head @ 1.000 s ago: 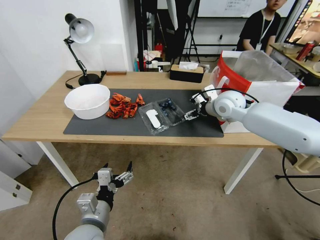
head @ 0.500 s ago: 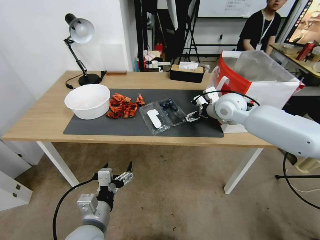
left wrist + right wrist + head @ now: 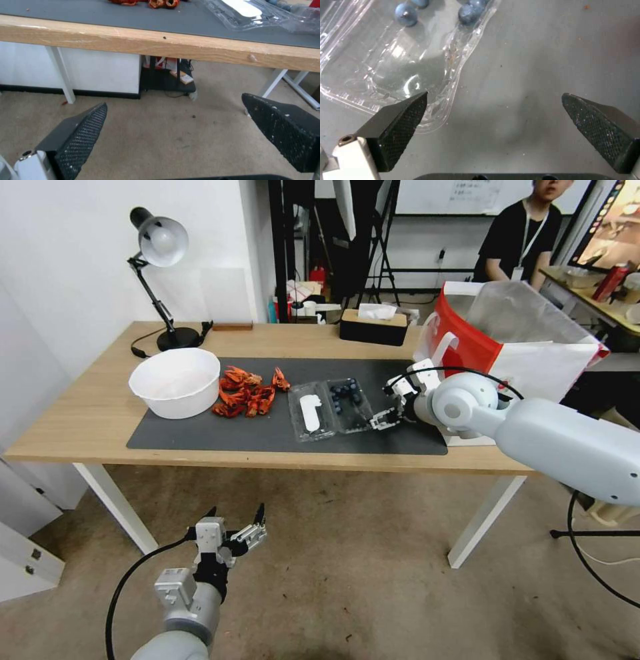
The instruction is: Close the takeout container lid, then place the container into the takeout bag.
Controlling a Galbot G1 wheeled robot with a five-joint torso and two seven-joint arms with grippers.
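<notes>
At frame centre the takeout container (image 3: 333,407) has been nudged square by the spread-fingered right gripper (image 3: 385,418) at its corner, lid (image 3: 311,413) still flat open; the left gripper (image 3: 230,533) hangs spread, low.

A mat (image 3: 200,437) lies along the front edge of the tabletop (image 3: 87,413). On the mat's left end sits a bowl (image 3: 175,381), with crayfish (image 3: 248,391) just to its right. Right of these, near the mat's middle, the takeout container (image 3: 348,403) lies open, its lid (image 3: 310,413) flat on the mat on its left side and blueberries (image 3: 345,392) in the right half. The right gripper (image 3: 387,417) sits on the mat at the container's right front corner. The takeout bag (image 3: 527,353) stands at the tabletop's right edge. A tissue box (image 3: 373,327) sits near the back edge, a lamp (image 3: 160,287) at the back left corner. The left gripper (image 3: 237,521) hangs below and before the front edge.
</notes>
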